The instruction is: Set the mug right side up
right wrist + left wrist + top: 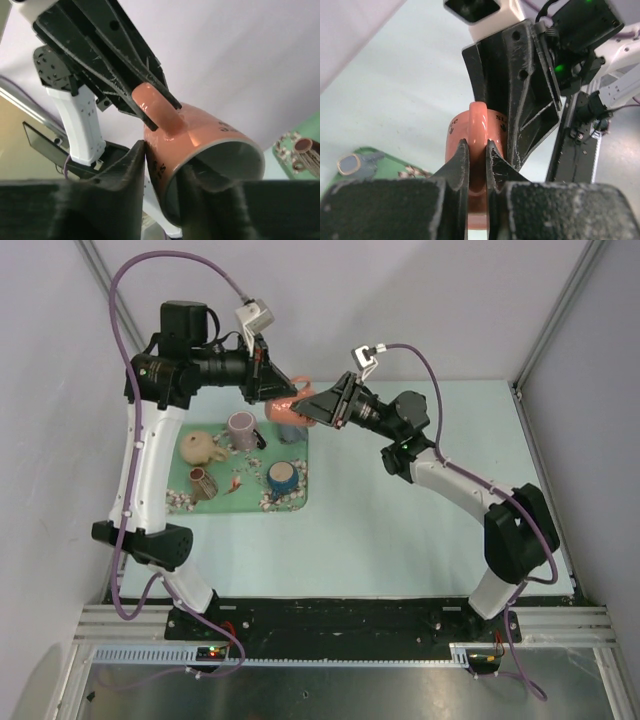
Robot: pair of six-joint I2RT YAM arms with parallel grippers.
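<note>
two tools on one salmon mug (290,412). from above: left tool (283,400) and right tool (318,410) nose to nose over the far edge of the green tray (305,472), mug held in the air between them, clear of the surface (420,540). probably a mid-air handover, for a fresh grip and a turn beyond the reach of one wrist. below on the tray: purple mug (241,428), teapot (203,448), blue cup (282,477), brown cup (203,483).

from the left wrist: left tool (476,150) clenched on the handle (479,120), one finger either side, pinching it flat. firm hold against twisting. black frame of the right tool close against the far side of the mug body.

from the right wrist: right tool (162,165) closing on the mug wall, one finger inside the open mouth, the other outside. mouth toward this camera, mug seemingly on its side, neither inverted nor upright yet. rim grip probably chosen for swinging the mouth upward after release of the handle.
</note>
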